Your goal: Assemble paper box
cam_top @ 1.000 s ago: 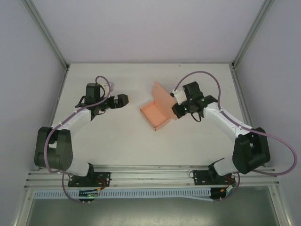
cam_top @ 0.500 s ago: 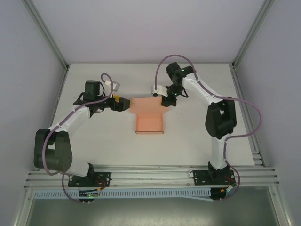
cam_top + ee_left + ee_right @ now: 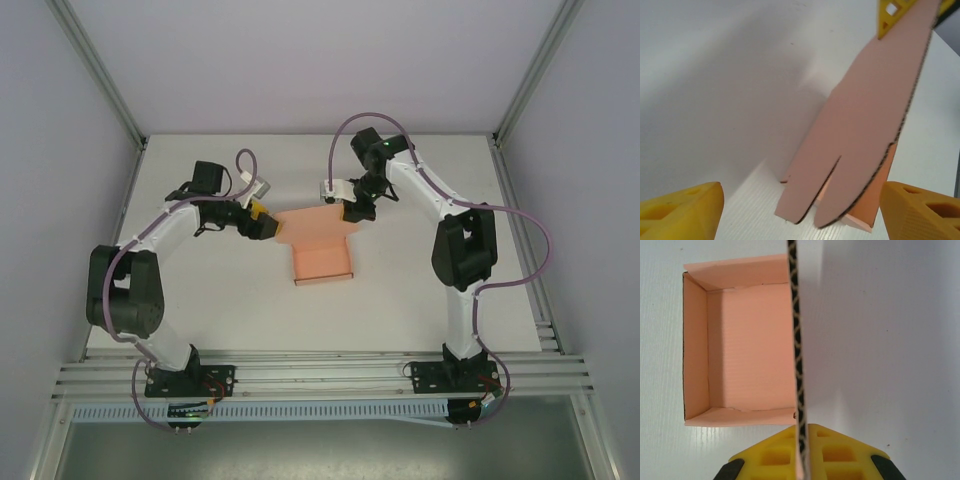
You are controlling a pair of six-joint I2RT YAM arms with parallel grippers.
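The paper box (image 3: 322, 258) sat mid-way across the surface (image 3: 200, 310), its side walls (image 3: 695, 345) already folded up. The lid flap (image 3: 865, 125) stood unclosed along the far side, pinched in the right gripper's (image 3: 352, 208) jaws. The left gripper's (image 3: 268, 226) jaws were spread around the flap's left end. Closing and tucking the lid remained.

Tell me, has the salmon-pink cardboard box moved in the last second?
Yes. The salmon-pink cardboard box has turned: it lay cornerwise before, and now its sides run square to the near edge of the white table, slightly further left.
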